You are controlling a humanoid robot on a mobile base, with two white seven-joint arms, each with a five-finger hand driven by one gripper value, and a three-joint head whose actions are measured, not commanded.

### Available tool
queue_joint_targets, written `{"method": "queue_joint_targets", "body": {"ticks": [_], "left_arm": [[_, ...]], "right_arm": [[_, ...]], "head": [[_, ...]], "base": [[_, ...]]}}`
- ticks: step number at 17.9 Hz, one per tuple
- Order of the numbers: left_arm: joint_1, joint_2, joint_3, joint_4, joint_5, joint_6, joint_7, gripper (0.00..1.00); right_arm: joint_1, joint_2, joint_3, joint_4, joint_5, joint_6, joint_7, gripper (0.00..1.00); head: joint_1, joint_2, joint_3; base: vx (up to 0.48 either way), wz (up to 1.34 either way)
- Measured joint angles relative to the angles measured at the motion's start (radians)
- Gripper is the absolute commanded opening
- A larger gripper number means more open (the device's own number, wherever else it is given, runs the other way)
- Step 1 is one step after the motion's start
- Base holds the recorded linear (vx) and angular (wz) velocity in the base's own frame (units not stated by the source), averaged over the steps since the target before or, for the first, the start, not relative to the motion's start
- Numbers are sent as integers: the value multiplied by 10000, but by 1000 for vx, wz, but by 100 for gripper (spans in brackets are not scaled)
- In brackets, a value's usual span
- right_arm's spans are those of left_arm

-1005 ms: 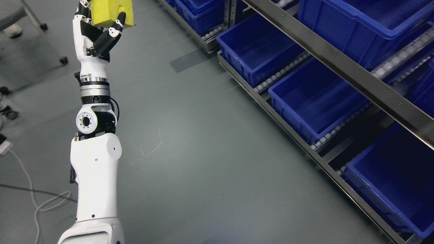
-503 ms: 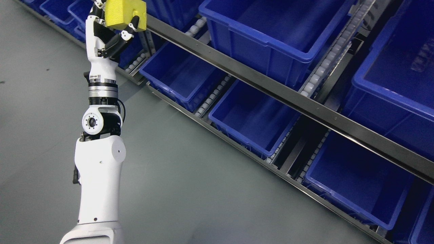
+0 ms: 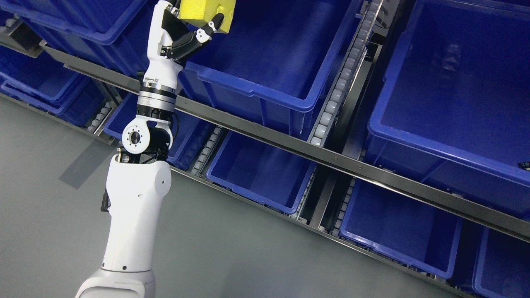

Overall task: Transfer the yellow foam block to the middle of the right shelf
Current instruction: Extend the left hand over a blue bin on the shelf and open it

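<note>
Left hand [image 3: 182,35] grips the block [image 3: 207,12] high, its long axis roughly level, over a blue bin [image 3: 265,78]; steel rack [image 3: 290,145], grey floor [image 3: 49,174].

The yellow foam block [image 3: 203,9] looks porous and matt. Beside it, the blue bins [image 3: 265,89] are smooth, faintly glossy plastic. Below them the shelf rail [image 3: 331,159] is brushed grey metal, the arm shell [image 3: 136,215] glossy white plastic, the floor [image 3: 49,215] matt grey.
</note>
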Motion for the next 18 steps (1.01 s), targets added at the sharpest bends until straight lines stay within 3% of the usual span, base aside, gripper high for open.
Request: {"method": "queue_joint_targets", "body": {"ticks": [4,8,10,11,13,18], "left_arm": [[-438,0,-572,-515,19,1105,22,44],[-1219,0,-925,-773,28,3769,773,45],[-1515,0,-1064,-750,29,4551,1606,47],[-1612,0,-1124,-711,32,4814,1862,52],[-1758,1,-1254,-581,47,5247,2170,78],[-1991,0,-1710,-90,238,6093,2372,98]], "right_arm": [[1,0,0,0,0,0,0,100],[0,0,0,0,0,22,-2,100],[0,0,0,0,0,32,-2,100],[0,0,0,0,0,37,-2,100],[0,0,0,0,0,37,-2,100],[0,0,0,0,0,9,-2,100]], "head": [[0,0,0],[0,0,0],[0,0,0],[0,0,0],[0,0,0],[0,1,0]], "base": [[135,-197],[60,-63],[26,-23],[15,-23],[0,0],[0,0]]}}
